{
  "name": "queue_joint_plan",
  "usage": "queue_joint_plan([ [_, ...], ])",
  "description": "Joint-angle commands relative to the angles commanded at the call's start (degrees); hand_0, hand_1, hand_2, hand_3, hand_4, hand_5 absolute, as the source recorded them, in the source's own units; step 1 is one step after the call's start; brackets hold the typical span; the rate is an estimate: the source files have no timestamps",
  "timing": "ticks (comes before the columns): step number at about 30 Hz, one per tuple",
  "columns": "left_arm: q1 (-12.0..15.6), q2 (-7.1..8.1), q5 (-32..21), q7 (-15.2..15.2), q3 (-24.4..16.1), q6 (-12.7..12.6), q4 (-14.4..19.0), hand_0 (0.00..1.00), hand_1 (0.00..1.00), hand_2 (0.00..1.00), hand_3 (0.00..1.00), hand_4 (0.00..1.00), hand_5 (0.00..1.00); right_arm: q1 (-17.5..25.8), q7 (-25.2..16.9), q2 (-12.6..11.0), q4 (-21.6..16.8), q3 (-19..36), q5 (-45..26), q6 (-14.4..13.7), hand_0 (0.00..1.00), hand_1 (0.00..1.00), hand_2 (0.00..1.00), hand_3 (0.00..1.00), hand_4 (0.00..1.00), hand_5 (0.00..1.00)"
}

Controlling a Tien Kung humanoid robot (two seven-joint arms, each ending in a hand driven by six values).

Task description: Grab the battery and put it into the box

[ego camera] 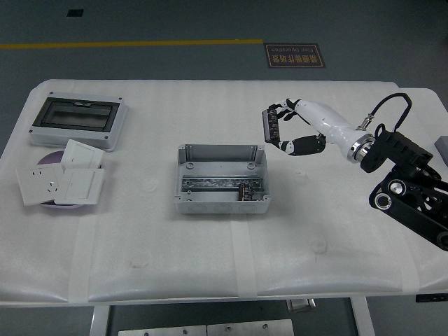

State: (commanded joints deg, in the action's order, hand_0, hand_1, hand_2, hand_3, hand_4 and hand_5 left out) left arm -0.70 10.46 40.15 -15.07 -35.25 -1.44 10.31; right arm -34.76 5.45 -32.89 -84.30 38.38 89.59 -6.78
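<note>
Grey floor with a yellow line runs behind a white padded table (pixel 210 259), which fills most of the view.

By size, the right arm comes first, reaching in from the 3 o'clock edge. Its white hand (pixel 290 129) is raised above the table at about 2 o'clock from the box, with the fingers (pixel 299 145) curled around the battery (pixel 268 126). That battery is a small dark, ribbed block, pinched between fingertips and thumb and standing roughly upright, just beyond the box's far right corner. It looks rigid and compact, probably light enough for a finger pinch, with hard, possibly slick sides; the ribbed faces seem the best place to grip, as they are gripped now. A drop into the metal tray would likely do it no good, so a low release seems wise.

Next, the box (pixel 222 180), a grey open enclosure at the table's middle. Inside it lie a metal rail and a small dark part (pixel 246 190) toward 5 o'clock, which take up floor space. The far wall stands between the hand and the free floor.

Well away at 9 to 10 o'clock sit a covered panel (pixel 77 121) and wall switches (pixel 61 180), none in the way. No left arm shows.
</note>
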Motion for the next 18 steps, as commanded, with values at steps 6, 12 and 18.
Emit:
queue_joint_plan([
  [6,0.02,-0.01,-0.06,-0.05,0.05,0.15,0.00,0.657,0.660,0.577,0.640,0.676,0.279,2.22,2.45,4.15,-3.95,1.74,2.75,3.49,0.897,0.736,0.781,0.828,0.790,0.465],
  [12,0.06,0.09,0.39,-0.28,-0.44,0.26,0.00,0.657,0.660,0.577,0.640,0.675,0.278,2.46,2.17,5.15,-3.20,1.94,0.48,5.03,0.998,0.882,0.901,0.991,0.904,0.539],
  [18,0.03,-0.02,1.59,-1.01,-1.24,0.56,0.00,0.657,0.661,0.576,0.640,0.675,0.275,2.48,1.90,4.76,-2.40,2.25,-0.53,5.31,0.998,0.898,0.911,0.998,0.944,0.567],
])
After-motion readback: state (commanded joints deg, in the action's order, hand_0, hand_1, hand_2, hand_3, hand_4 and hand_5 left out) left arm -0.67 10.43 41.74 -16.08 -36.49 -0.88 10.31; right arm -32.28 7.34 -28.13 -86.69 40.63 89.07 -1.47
